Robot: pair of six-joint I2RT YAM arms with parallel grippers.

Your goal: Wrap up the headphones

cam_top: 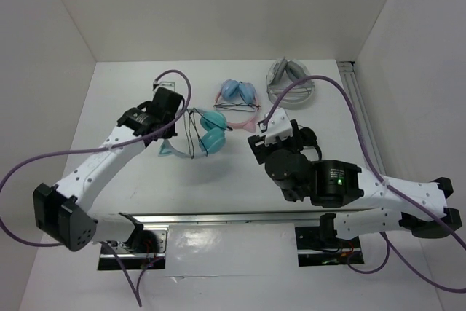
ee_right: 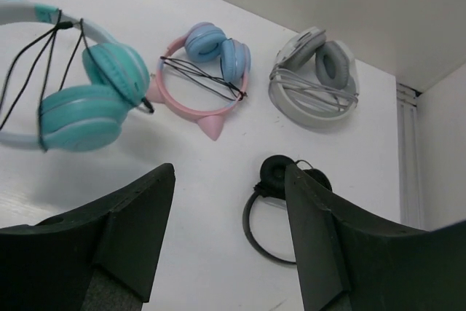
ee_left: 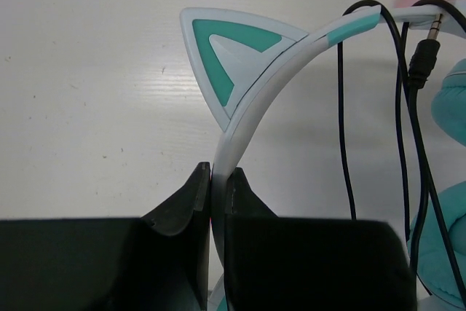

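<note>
Left fingers (ee_left: 193, 202): shut narrow on the pale headband (ee_left: 271, 81) of the headphones (cam_top: 212, 130), gripping it edge-on just below one cat ear (ee_left: 226, 52)
Right fingers (ee_right: 142, 216): spread wide with nothing between them, hovering on the near right side of the pink headphones (cam_top: 237, 98), apart from everything
Headphones: just beside the pink headphones, on their near left side, the teal cups turned toward them; the cups hang above the tabletop (cam_top: 131, 92)
Cable (ee_left: 342, 143): several black strands run taut from the headband down across the cups, and the plug (ee_left: 425, 52) sticks out loose near the headband
Other sets: grey headphones (cam_top: 288, 81) lie to the right of the pink headphones, small black headphones (ee_right: 280, 202) on their near right side; neither is touched
Step in hand: judging by the strands, the winding looks done, with one side carrying the headphones through the air to set them down and the other free
Next move: probably setting the headphones down on the tabletop left of the pink ones, which calls for the left fingers to lower them and open, while the right fingers stay where they are
</note>
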